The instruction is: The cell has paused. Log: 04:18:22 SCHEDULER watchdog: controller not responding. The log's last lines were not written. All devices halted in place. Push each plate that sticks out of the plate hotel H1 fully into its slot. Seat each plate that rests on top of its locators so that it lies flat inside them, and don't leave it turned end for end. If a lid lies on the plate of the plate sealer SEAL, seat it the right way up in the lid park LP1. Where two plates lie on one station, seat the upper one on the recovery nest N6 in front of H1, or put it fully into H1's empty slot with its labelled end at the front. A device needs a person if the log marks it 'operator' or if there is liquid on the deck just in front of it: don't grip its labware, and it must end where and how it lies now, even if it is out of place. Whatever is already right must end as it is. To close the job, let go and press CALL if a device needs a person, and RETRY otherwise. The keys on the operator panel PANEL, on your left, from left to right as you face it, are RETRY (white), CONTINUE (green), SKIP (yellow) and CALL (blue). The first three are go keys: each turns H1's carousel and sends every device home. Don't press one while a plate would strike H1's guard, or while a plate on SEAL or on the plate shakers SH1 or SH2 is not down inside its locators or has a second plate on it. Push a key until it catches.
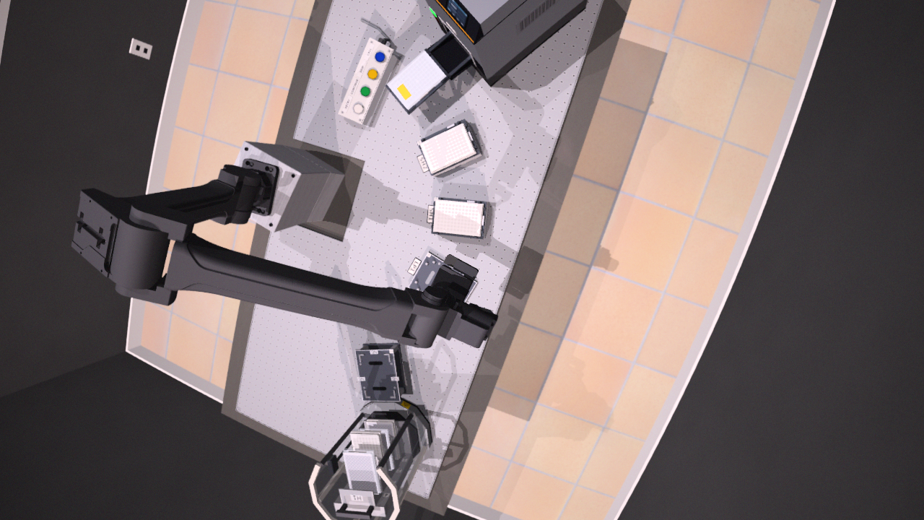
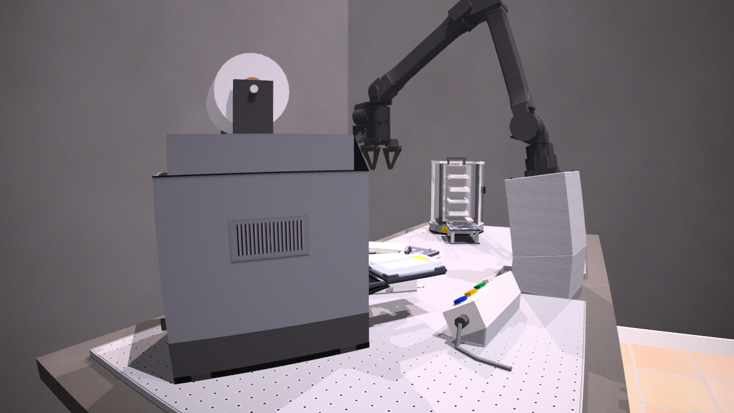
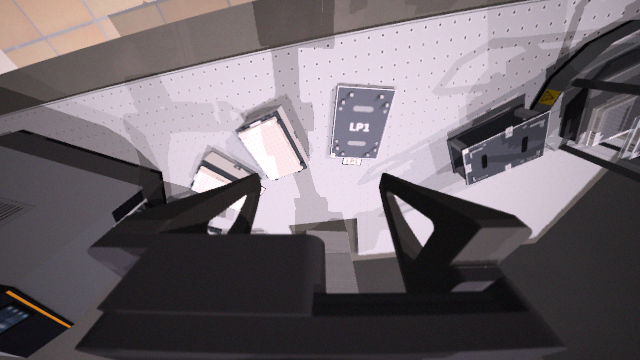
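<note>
My gripper is open and empty, high above the deck; it also shows in the wrist view. Straight below it lies the grey lid park LP1 with nothing on it; my wrist hides part of it in the top view. The sealer SEAL has its tray out with a white plate or lid bearing a yellow label. Two shakers each carry a white plate, one and the other. The nest N6 is bare. The plate hotel H1 holds several plates.
The operator panel PANEL with its blue, yellow, green and white keys lies left of the sealer tray. My arm's grey pedestal stands at the deck's left edge. The sealer's tall body blocks much of the exterior view.
</note>
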### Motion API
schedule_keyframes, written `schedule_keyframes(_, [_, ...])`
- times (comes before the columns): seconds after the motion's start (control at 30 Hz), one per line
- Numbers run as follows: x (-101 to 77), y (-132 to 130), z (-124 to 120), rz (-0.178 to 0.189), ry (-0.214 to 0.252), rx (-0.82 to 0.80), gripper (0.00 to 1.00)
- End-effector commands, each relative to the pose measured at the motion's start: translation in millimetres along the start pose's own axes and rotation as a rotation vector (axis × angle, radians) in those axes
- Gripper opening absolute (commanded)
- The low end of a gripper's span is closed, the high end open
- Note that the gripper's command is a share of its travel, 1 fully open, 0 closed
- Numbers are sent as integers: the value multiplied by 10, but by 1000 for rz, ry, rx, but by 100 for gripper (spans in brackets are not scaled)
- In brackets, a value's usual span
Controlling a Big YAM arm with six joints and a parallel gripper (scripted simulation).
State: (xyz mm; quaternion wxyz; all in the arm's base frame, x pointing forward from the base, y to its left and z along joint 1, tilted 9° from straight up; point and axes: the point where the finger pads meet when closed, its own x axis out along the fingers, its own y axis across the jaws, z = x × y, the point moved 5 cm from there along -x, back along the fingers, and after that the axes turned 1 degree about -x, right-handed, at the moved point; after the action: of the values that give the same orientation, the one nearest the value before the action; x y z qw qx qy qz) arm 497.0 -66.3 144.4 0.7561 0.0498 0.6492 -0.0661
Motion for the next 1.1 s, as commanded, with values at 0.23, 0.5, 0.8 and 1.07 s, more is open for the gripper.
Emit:
schedule_keyframes(0.23, [-312,-395,250,9,-83,363,100])
schedule_keyframes(0.5, [-280,-598,235,9,-74,369,100])
schedule_keyframes(0.8, [-168,-907,199,3,-45,347,100])
schedule_keyframes(1.07, [-144,-1115,191,2,-42,347,100])
